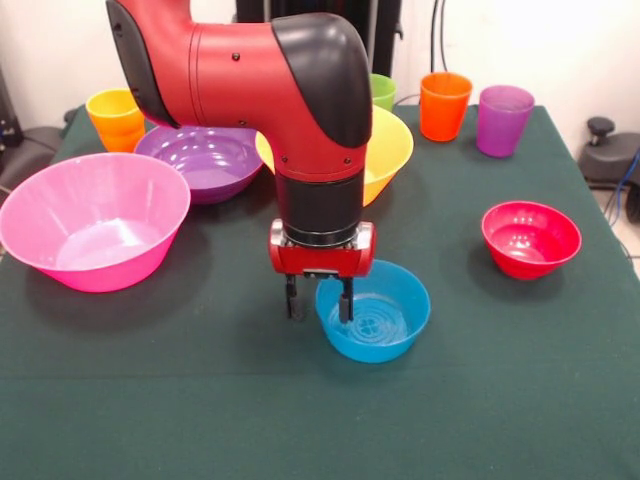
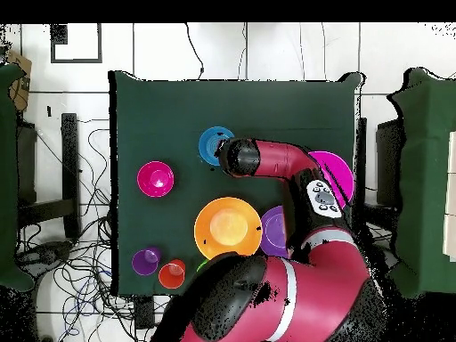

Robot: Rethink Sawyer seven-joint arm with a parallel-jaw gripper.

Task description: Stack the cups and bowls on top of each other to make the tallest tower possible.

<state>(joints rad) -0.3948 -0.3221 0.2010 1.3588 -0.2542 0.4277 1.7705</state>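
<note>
My gripper (image 1: 318, 300) hangs low over the table, open. One finger stands outside the left rim of a blue bowl (image 1: 375, 312) and the other inside it. The bowl is about the size of the small red bowl (image 1: 530, 238) and also shows in the overhead view (image 2: 210, 142). The large pink bowl (image 1: 95, 220), the purple bowl (image 1: 200, 160) and the large orange bowl (image 1: 390, 150) stand apart behind the arm. The yellow-orange cup (image 1: 115, 118), green cup (image 1: 383, 90), red-orange cup (image 1: 445, 105) and purple cup (image 1: 503, 120) stand upright along the back. No tower shows, and a second blue bowl is not visible.
The arm (image 1: 300, 90) hides much of the orange bowl and what is under it. In the overhead view the arm (image 2: 285, 165) covers the gripper. Bare green cloth (image 1: 300, 420) lies in front of the blue bowl.
</note>
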